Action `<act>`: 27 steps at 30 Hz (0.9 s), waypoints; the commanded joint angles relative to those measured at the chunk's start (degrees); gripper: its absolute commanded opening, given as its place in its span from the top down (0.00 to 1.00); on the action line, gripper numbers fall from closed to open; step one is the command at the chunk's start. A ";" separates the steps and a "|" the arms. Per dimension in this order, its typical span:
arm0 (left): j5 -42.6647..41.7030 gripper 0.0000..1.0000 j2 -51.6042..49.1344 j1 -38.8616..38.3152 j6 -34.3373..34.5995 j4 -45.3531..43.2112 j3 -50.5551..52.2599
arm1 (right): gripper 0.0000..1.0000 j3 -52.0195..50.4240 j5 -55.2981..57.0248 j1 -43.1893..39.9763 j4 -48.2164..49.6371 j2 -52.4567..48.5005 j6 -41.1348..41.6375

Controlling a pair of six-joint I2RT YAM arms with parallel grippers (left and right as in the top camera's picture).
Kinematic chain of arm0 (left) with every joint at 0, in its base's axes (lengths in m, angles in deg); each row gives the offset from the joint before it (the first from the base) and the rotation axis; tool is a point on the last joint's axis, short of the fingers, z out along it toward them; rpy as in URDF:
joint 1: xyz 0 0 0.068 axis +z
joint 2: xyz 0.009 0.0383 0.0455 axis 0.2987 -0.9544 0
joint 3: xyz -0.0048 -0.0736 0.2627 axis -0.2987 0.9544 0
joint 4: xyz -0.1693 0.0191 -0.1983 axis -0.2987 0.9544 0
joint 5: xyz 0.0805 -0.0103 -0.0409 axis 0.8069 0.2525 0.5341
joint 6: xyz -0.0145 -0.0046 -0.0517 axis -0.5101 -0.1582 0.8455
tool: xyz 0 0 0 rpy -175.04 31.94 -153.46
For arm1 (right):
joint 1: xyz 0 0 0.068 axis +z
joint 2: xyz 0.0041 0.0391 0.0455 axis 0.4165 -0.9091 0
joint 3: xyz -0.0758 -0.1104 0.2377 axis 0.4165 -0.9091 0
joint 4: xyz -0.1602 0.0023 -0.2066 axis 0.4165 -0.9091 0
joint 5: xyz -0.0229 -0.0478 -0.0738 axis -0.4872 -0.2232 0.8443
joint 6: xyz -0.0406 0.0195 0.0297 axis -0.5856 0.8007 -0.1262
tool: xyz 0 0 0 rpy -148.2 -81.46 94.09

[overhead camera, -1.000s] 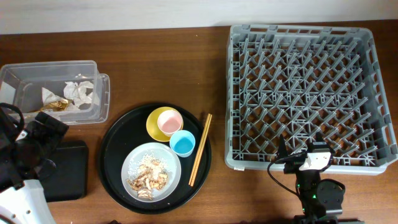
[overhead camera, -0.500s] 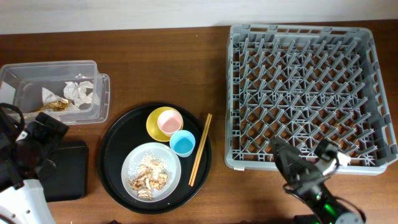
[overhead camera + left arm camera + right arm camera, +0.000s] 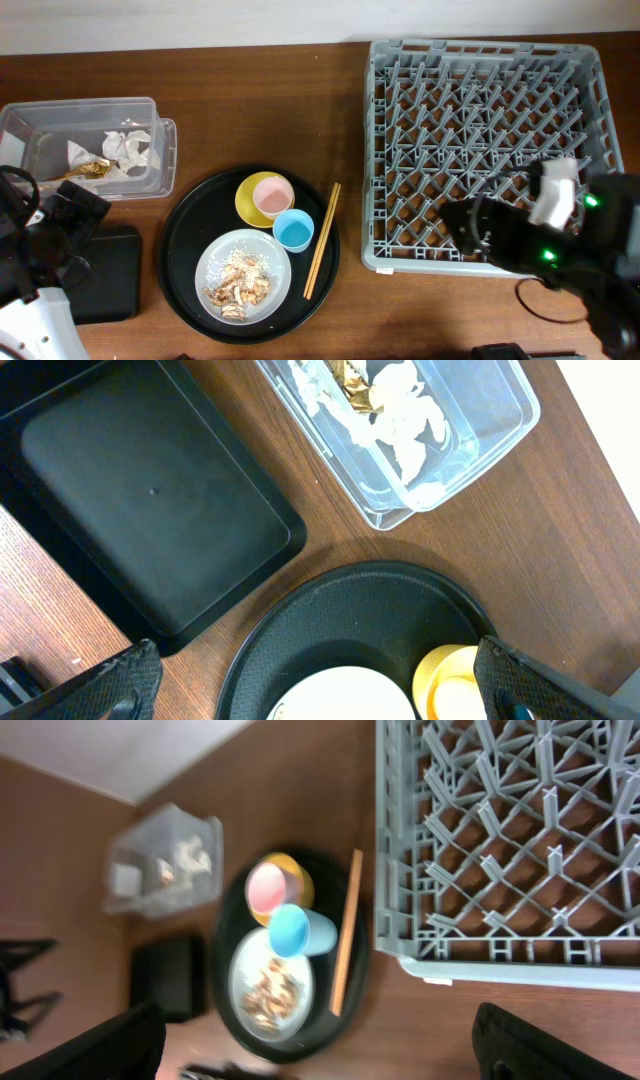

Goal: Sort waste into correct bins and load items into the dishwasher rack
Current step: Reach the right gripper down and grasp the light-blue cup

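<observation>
chopsticks (image 3: 322,241), thin pale wooden sticks, lie together on the right edge of the round black tray (image 3: 185,245). their long axis runs almost straight from the near side to the far side, the far ends leaning a little toward the dishwasher rack (image 3: 480,47). that rack is a square grey plastic grid crate bristling with upright pegs, standing on the right of the brown wood-grain surface (image 3: 250,100). on the round tray a small yellow bowl (image 3: 246,205) holds a pink cup (image 3: 272,194), mouth up. a light blue cup (image 3: 294,230) stands just beside them, near the chopsticks. a round grey-white plate (image 3: 215,258) carries pale rice-like and brownish food scraps (image 3: 238,285). at far left a clear tub (image 3: 40,135) of rectangular plastic holds crumpled white napkins (image 3: 128,147) and a shiny gold-brown wrapper (image 3: 90,171). a flat black tray (image 3: 110,270), matte and rectangular, lies nearer than the tub. the left end effector (image 3: 315,665) hangs above the gap between the flat tray and the round tray, its fingers spread wide with nothing between them. the right end effector (image 3: 315,1020) is likewise spread wide and grips nothing. its arm shows as a dark blur over the rack's near right corner in the overhead view.
</observation>
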 commanded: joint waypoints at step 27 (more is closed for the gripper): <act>0.52 0.01 0.11 0.31 0.50 -0.11 0.02 | 0.47 8.41 33.40 55.91 28.41 -52.83 10.75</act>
